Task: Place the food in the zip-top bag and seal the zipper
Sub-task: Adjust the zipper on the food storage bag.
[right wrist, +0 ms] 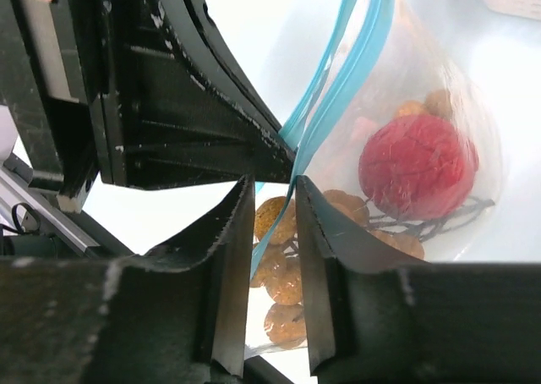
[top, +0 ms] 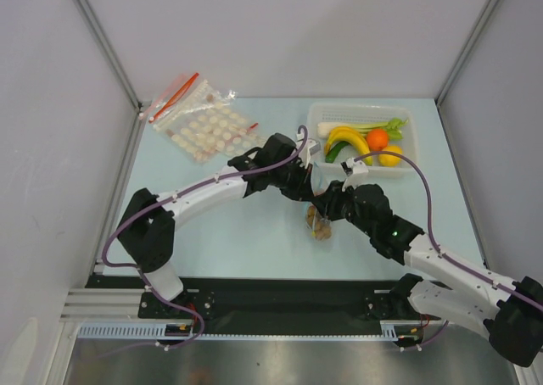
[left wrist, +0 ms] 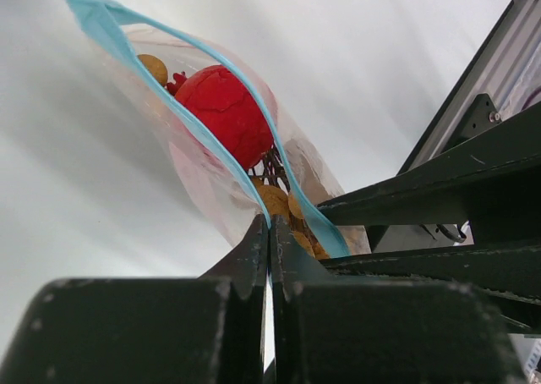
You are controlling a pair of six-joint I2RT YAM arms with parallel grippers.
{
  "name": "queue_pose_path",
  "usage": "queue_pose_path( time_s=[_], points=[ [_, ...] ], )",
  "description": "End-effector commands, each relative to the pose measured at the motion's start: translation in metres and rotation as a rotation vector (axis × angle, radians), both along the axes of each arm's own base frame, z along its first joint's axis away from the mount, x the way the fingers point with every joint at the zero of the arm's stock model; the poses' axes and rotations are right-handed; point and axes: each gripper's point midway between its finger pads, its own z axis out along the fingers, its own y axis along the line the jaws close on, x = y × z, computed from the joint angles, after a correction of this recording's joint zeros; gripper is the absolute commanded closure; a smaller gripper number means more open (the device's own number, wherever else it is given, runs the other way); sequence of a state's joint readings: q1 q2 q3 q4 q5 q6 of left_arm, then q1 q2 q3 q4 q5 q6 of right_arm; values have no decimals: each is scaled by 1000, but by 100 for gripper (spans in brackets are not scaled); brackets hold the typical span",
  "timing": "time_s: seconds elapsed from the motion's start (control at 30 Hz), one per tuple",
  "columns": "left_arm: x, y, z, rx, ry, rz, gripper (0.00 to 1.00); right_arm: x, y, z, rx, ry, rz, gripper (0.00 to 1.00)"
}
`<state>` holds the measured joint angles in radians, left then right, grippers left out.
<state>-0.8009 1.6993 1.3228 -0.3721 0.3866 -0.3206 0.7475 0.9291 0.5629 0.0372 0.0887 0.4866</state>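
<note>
My left gripper (left wrist: 269, 222) is clenched on the zipper (left wrist: 100, 24) of the bag (left wrist: 199, 177), mid-table between my arms. The red fruit (left wrist: 224, 113) and tan fruits (left wrist: 272, 200) sit inside, the zipper gaping round them. My right gripper (right wrist: 275, 200) straddles the zipper, jaws narrowly apart

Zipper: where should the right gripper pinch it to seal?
Across both tracks of the zipper, beside where the left gripper holds it, right gripper coming from the mouth edge: the tracks stand apart there, and farther along the strip gapes over the red fruit.
</note>
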Motion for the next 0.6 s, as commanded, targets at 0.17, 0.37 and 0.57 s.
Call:
queue_pose_path(
  time_s=[0.17, 0.37, 0.57],
  points=[
    [9, -1, 9, -55, -61, -20, 96, 5, -3, 19, 51, -53, -23, 57],
    [17, 4, 5, -45, -54, 7, 94, 2, 0, 21, 55, -58, 6, 42],
    [25, 9, 6, -55, -71, 24, 92, -1, 2, 18, -4, -54, 30, 39]
  ],
)
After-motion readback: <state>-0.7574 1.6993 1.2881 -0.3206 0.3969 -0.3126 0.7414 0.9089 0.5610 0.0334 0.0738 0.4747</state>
